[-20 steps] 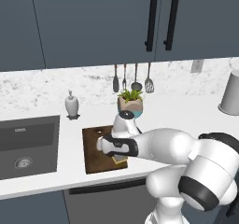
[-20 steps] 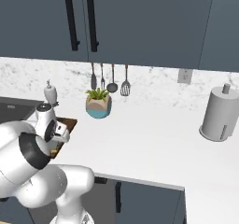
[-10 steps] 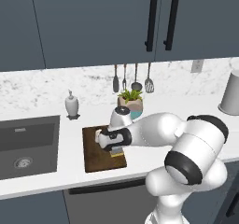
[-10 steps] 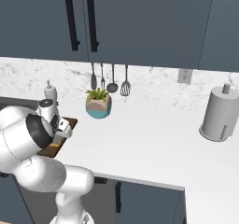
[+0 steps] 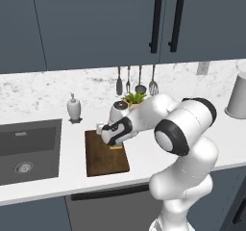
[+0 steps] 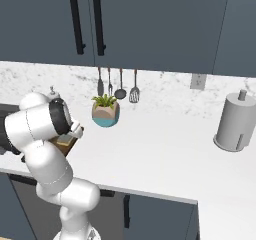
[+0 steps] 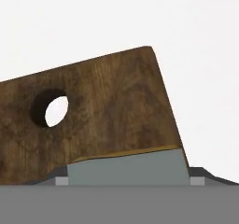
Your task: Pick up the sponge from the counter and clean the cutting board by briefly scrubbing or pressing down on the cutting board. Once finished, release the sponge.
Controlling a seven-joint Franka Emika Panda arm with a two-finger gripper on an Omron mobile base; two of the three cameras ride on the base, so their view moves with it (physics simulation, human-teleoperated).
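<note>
The dark brown cutting board (image 5: 103, 159) lies on the white counter (image 5: 226, 134) just right of the sink. My gripper (image 5: 107, 138) hangs low over the board's far half, shut on the sponge (image 5: 116, 147), whose yellow edge peeks out under the hand. In the hand view the sponge (image 7: 128, 168) shows its grey scrub face and a thin yellow edge along its top, resting against the cutting board (image 7: 116, 106). The board's hole (image 7: 49, 109) lies just ahead of it. In the right base view my arm hides most of the cutting board (image 6: 66, 140).
A dark sink (image 5: 29, 148) is recessed left of the board, with a white soap dispenser (image 5: 73, 109) behind it. A potted plant (image 6: 105, 114) stands just behind the board under hanging utensils (image 5: 137, 81). A paper towel roll (image 6: 234, 126) stands far right.
My hand has slid with the sponge from the board's near right part toward its far end, where the hole is. The elbow has swung up and left.
</note>
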